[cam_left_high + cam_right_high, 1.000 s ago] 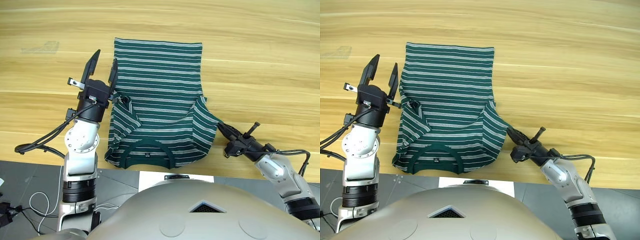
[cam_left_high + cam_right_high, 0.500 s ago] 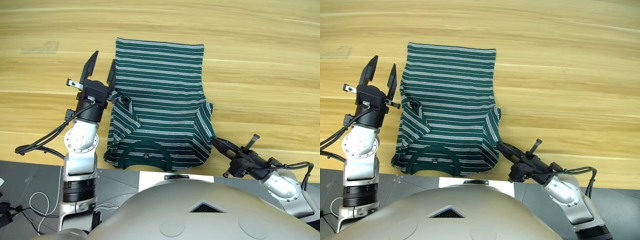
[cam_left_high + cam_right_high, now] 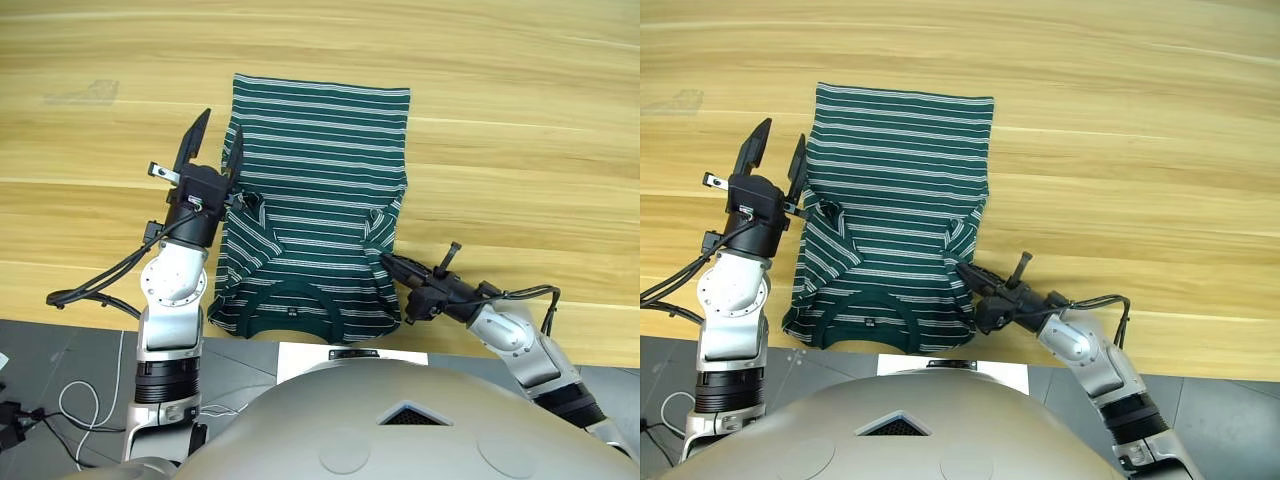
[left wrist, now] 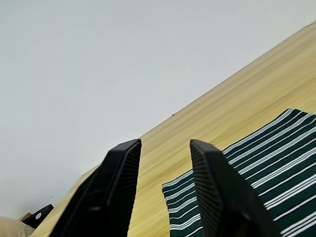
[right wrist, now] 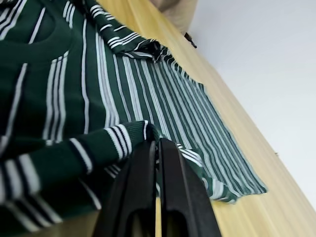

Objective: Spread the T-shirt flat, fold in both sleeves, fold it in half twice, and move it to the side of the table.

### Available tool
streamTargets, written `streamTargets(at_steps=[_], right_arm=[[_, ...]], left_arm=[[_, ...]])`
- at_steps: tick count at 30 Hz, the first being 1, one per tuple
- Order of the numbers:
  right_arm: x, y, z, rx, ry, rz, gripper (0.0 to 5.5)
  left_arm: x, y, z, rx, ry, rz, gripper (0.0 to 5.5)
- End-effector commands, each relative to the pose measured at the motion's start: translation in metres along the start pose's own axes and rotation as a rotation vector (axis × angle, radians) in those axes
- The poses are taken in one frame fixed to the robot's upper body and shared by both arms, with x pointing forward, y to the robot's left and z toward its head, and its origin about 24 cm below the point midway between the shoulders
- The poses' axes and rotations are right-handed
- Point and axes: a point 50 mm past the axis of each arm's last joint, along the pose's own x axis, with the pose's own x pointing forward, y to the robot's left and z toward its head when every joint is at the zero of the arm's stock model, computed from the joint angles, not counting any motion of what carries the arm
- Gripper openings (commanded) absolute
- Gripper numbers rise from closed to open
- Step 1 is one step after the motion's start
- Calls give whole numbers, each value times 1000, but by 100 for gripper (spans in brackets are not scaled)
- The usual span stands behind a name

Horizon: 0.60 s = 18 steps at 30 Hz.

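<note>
– Where the right end effector [image 3: 385, 260] is clamped tight, what's in it?
– The T-shirt's [image 3: 320, 150] right sleeve [image 3: 386, 225], drawn inward. And the left end effector [image 3: 221, 124] stands open beside the shirt, which lies collar toward the table's [image 3: 520, 120] near edge.

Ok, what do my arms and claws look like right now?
Both arms are silver-grey with rounded joints and black wrist housings: left arm, right arm. Each claw, left claw and right claw, has two long black tapered fingers. Loose black cables loop beside each forearm.
</note>
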Motion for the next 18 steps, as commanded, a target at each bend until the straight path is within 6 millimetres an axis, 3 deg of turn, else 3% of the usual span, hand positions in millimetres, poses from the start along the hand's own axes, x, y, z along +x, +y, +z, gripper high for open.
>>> streamTargets(at_steps=[1,10,16,18], right_arm=[[4,1,-3,-18,6,24,1],[-2,2,1,1,-52,125,157],[10,16,37,108,-238,175,276],[9,20,41,144,-236,189,307]], left_arm=[[1,-3,0,-3,2,-18,184],[3,-4,-1,-10,2,-28,184],[5,-7,-11,-14,34,-48,184],[6,-7,-13,-15,41,-50,184]])
